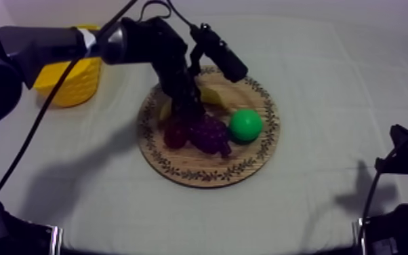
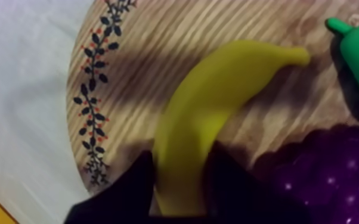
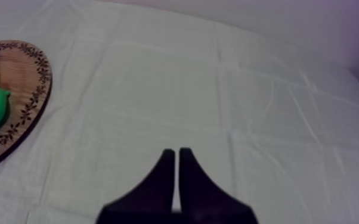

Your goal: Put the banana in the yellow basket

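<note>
Yellow banana (image 2: 212, 113) lies on the wooden board (image 1: 200, 169) mid-frame, the left tool (image 2: 182, 156) closing round its end, ready for lifting to the basket (image 1: 71, 85) at upper left, while the right tool (image 3: 177, 156), fingers together, rests clear over bare worktop (image 3: 217, 89).

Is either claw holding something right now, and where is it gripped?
The left gripper does not hold the banana yet, its fingers still closing round it near one end. The right gripper is shut on nothing.
</note>
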`<state>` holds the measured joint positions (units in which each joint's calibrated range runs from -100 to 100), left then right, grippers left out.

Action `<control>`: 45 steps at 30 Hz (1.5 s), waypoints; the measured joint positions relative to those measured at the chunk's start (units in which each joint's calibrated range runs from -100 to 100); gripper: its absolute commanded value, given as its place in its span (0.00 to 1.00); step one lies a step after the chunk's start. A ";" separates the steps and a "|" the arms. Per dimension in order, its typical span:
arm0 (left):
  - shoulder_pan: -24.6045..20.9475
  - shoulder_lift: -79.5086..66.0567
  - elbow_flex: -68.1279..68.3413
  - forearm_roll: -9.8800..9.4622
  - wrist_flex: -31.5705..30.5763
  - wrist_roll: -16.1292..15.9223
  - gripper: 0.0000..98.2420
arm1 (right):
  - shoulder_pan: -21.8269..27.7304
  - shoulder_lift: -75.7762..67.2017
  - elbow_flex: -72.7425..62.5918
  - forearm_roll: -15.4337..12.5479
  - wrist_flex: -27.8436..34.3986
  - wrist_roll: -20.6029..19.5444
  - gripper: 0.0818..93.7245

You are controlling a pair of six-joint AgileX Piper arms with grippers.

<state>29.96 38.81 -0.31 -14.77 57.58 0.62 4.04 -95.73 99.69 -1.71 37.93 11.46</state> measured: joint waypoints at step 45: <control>-24.94 -23.37 5.47 -7.88 10.23 1.78 0.22 | 0.00 0.00 0.00 0.00 0.00 0.03 0.00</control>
<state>5.02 15.44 5.16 -22.65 67.81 2.40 4.04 -95.73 99.69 -1.71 37.93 11.49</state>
